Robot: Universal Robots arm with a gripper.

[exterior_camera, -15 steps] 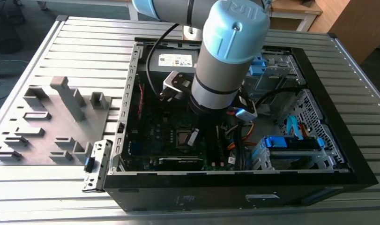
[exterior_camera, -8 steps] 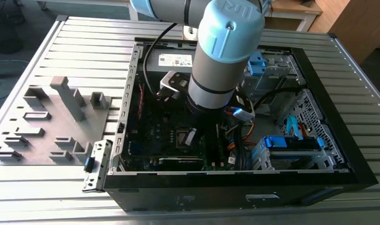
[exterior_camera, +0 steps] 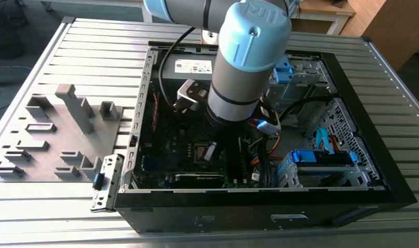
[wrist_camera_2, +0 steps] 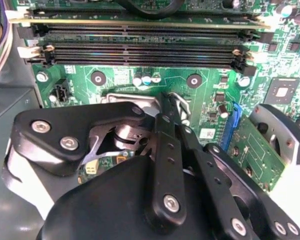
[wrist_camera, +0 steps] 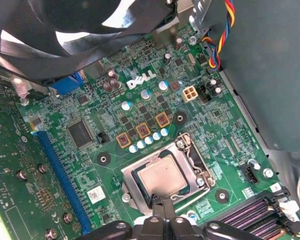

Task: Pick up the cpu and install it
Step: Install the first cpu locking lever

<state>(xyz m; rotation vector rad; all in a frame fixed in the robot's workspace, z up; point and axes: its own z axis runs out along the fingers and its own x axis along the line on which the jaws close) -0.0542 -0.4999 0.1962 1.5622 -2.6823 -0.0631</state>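
cpu [wrist_camera: 161, 178] sits in socket frame [wrist_camera: 197, 165], end effector [wrist_camera: 162, 210] at its edge.

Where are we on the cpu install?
Done: the cpu lies flat inside the socket frame on the motherboard. In hand: the gripper sits at the chip's edge. Left: I can't tell whether it has let go, or whether the frame is latched.

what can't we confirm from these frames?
- Exterior view: the arm hides the socket area.
- First wrist view: the hand is cut off by the picture edge where it meets the cpu.
- Second wrist view: the hand's black linkage covers the socket.
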